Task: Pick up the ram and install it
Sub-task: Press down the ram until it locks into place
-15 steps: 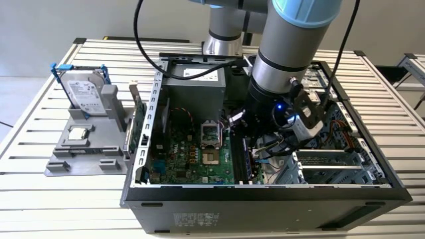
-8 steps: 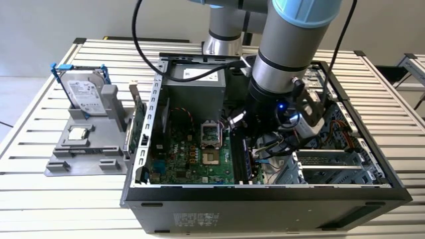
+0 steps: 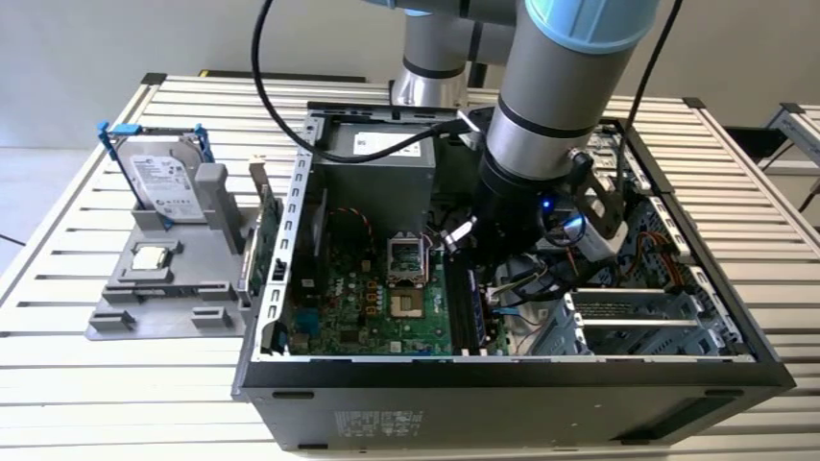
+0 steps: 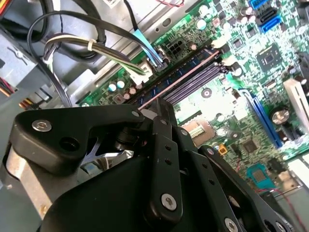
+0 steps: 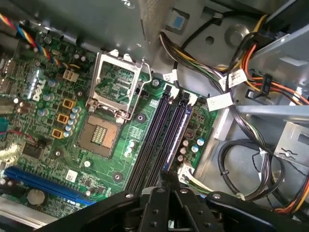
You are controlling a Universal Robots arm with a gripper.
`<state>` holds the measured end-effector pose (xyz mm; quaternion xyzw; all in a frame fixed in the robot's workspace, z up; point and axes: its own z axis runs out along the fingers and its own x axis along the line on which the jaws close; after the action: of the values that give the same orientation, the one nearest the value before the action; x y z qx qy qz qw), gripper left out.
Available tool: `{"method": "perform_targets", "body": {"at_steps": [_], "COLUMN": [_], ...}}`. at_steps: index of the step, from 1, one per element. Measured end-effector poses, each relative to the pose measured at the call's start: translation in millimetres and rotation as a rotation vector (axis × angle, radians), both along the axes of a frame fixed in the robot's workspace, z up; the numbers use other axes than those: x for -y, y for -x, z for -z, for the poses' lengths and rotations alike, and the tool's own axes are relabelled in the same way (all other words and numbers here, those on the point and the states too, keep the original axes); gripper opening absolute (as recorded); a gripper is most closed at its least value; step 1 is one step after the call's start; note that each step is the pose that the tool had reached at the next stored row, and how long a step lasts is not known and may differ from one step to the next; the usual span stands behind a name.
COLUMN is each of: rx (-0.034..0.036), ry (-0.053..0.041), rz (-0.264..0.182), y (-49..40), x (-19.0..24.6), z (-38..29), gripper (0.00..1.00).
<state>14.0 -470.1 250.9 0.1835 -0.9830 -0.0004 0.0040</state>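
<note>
The ram [image 4: 181,79] is a thin dark stick seen edge-on, standing along one of the black memory slots [image 5: 154,140] on the green motherboard [image 5: 116,159]. In the first wrist view the ram [image 5: 175,135] runs straight in under my black fingers. My gripper [image 4: 153,113] is low inside the open computer case [image 3: 513,370], and its fingers close together on the near end of the stick in both wrist views, gripper [image 5: 166,180]. In the exterior view the arm's wrist hides the gripper [image 3: 506,279], which hangs over the memory slots [image 3: 464,307].
An open CPU socket [image 5: 113,89] lies beside the slots. Cable bundles [image 5: 231,96] and metal drive bays crowd the other side. Outside the case, at the exterior view's left, a grey fixture [image 3: 167,307] holds a hard drive [image 3: 171,178] and a small CPU chip [image 3: 152,256].
</note>
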Motion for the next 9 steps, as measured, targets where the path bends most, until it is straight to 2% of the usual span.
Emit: {"method": "perform_targets", "body": {"at_steps": [9], "rx": [0.0000], "ry": [0.0001], "rz": [-0.090], "y": [0.1], "x": [-0.1], "z": [0.0], "gripper": [0.00]}}
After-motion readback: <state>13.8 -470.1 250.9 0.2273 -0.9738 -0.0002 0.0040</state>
